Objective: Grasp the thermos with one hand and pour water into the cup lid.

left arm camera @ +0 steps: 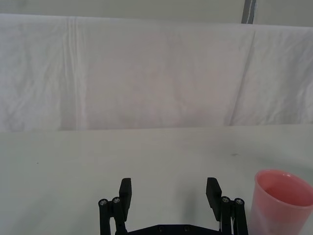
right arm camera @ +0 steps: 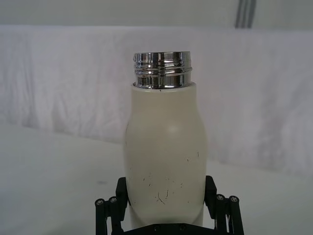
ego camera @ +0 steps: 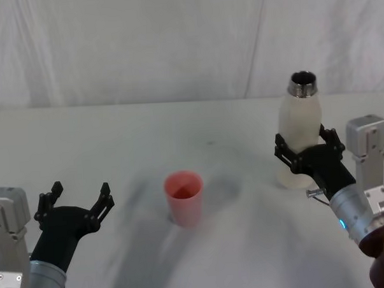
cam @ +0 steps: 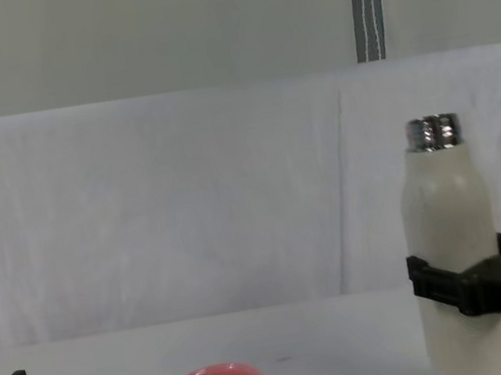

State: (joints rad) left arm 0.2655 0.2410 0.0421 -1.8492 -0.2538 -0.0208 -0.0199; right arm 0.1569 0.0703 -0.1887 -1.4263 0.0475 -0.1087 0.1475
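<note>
**Thermos upright in the right gripper's hold, cup lid standing apart**

The thermos [ego camera: 301, 134] stands upright on the right side of the desk [ego camera: 115, 141], its cream body rising to an uncapped, threaded steel neck. The neck opening looks dark from the head view, and what is inside cannot be told. Small dark scuffs mark the lower body in the right wrist view [right arm camera: 165, 161].

The right gripper [ego camera: 308, 150] has its black fingers [right arm camera: 211, 188] set on either side of the thermos's lower body, closed against it; the chest view shows the same clasp partway up the bottle [cam: 451, 252], and whether the base rests on the desk cannot be told.

The cup lid [ego camera: 184, 196], a small pink cup, stands upright near the middle of the desk, well to the left of the thermos, mouth up. Its inside shows only pink walls; no liquid can be made out.

The left gripper [ego camera: 76, 201] hovers low at the left of the desk, fingers spread wide and holding nothing. In the left wrist view the cup lid [left arm camera: 281, 201] sits just beside one open finger [left arm camera: 213, 192], not touching.

A white cloth [cam: 187, 206] hangs behind the desk.
</note>
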